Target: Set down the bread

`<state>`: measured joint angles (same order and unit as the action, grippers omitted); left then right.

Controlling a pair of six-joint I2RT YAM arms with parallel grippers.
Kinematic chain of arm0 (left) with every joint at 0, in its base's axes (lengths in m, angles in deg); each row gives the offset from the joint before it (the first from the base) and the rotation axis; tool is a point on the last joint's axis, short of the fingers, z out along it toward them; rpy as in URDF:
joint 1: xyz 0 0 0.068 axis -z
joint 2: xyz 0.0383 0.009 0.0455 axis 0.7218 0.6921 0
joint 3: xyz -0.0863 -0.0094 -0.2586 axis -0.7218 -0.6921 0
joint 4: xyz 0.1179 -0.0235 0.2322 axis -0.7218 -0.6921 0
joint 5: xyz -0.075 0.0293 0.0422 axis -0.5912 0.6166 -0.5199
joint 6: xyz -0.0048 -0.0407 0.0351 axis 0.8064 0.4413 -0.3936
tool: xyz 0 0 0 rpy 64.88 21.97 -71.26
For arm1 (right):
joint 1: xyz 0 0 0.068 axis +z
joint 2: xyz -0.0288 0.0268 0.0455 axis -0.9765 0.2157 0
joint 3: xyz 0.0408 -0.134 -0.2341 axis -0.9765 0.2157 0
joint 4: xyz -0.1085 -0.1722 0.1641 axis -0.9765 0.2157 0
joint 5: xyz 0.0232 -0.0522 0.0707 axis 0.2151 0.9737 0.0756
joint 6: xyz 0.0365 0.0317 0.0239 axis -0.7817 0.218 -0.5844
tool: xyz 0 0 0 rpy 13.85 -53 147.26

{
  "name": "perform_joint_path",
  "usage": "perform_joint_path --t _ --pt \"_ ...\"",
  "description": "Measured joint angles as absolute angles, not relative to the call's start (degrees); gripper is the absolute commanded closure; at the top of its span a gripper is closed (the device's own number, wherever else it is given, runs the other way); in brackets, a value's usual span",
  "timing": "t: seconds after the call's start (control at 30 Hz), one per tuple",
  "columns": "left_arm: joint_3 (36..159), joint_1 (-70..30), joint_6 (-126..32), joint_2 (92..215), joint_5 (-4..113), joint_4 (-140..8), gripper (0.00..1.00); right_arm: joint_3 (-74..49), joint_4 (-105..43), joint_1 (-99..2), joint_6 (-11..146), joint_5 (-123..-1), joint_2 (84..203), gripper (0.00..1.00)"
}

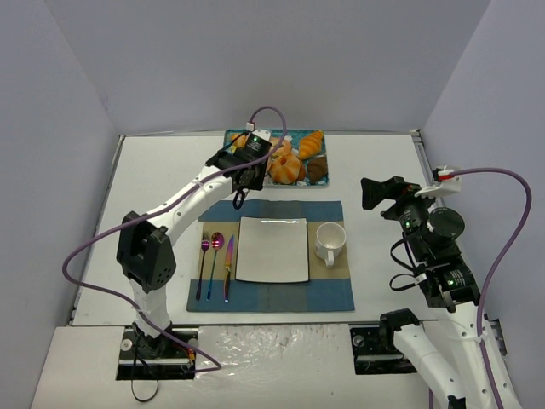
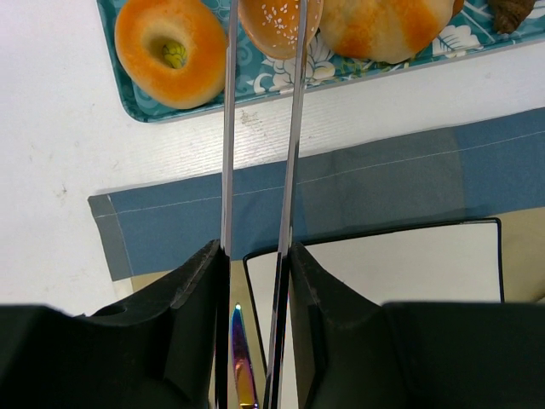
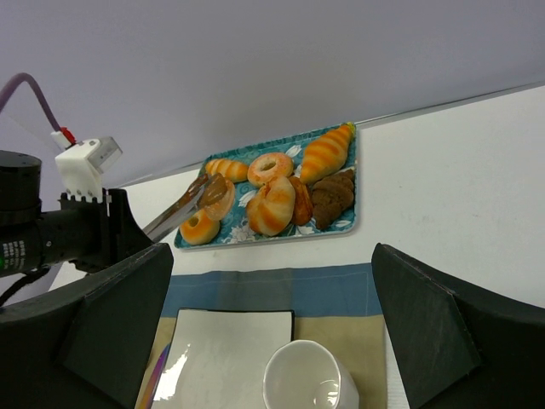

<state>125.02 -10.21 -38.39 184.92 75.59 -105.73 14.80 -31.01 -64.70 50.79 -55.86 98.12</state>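
The bread is a small brown-topped roll with seeds, pinched between the tips of metal tongs just above the teal tray. My left gripper is shut on the tongs' two blades. In the top view that gripper hangs at the tray's near left corner. The right wrist view shows the bread lifted a little over a ring donut. My right gripper stands open and empty, off to the right of the placemat.
The tray also holds a ring donut, a large ridged bun, a striped croissant and a dark pastry. On the blue placemat lie a white square plate, a white cup and iridescent cutlery.
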Motion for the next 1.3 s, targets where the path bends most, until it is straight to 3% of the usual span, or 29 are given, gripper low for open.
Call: perform_joint_path --t 0.2,0.73,1.3 --pt "123.7 -9.3 -39.4 179.8 75.8 -107.5 0.88 14.8 -31.1 -64.7 51.0 -55.8 98.7 0.00" --pt "105.1 -4.3 -39.6 152.9 71.1 -114.1 0.88 14.8 -32.5 -64.7 52.2 -55.4 102.8 0.00" --pt "91.0 8.3 -34.9 147.5 69.0 -116.2 0.88 14.8 -34.8 -64.7 52.2 -55.4 104.0 0.00"
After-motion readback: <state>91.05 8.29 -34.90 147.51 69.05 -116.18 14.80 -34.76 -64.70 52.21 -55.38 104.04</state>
